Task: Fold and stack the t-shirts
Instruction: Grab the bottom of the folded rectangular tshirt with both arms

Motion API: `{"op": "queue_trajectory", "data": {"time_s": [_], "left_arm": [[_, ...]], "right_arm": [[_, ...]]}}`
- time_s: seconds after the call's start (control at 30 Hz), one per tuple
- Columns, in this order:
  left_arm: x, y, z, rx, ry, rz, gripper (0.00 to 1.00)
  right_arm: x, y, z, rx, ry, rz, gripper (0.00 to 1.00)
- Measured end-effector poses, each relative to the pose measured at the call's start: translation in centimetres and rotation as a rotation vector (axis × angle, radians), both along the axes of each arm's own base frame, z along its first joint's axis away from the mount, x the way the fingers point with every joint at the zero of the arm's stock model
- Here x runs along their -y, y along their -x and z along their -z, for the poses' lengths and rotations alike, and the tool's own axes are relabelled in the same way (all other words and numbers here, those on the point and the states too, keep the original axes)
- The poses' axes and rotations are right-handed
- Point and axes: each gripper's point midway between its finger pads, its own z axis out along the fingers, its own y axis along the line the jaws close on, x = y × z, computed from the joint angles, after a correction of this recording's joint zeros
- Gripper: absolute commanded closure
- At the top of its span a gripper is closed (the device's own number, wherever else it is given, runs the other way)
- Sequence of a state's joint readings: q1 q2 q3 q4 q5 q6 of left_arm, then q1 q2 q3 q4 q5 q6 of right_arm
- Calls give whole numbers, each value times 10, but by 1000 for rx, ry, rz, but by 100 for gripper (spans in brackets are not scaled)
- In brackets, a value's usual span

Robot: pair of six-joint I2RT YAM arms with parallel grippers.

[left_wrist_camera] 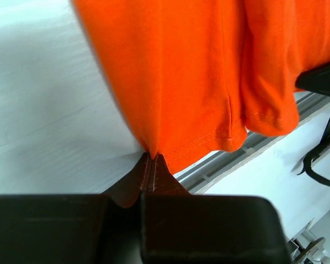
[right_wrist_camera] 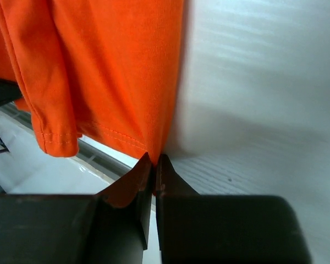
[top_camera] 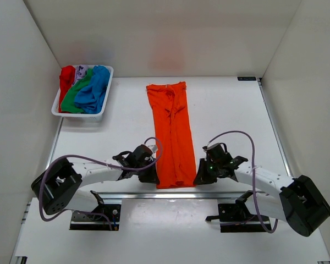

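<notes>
While our left claw (left_wrist_camera: pixel 152 158) pinches one near corner of the orange shirt (top_camera: pixel 172 132), our right claw (right_wrist_camera: pixel 154 159) pinches the other near corner. The shirt lies long and flat on the table (top_camera: pixel 231 110), between our two claws and stretching away in front of them.
</notes>
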State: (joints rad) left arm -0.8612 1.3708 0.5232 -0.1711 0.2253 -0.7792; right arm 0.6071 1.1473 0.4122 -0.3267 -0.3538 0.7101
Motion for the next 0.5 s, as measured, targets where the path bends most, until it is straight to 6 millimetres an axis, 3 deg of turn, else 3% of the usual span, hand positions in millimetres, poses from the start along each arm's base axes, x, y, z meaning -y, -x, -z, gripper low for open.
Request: {"op": "queue_trajectory", "data": {"time_s": [0.37,0.43,0.5], "left_arm": [[-5,13,-1,-28,18,27,100],[-3,9,-7,-35,18,31,100],[1,-8,-21,-19,34,13,100]], "right_arm": [[9,19,-6,-56,3,-58,100],[7,14,-13,-70,8,-76,100],[3,-3,-27,-56,3,-84,100]]}}
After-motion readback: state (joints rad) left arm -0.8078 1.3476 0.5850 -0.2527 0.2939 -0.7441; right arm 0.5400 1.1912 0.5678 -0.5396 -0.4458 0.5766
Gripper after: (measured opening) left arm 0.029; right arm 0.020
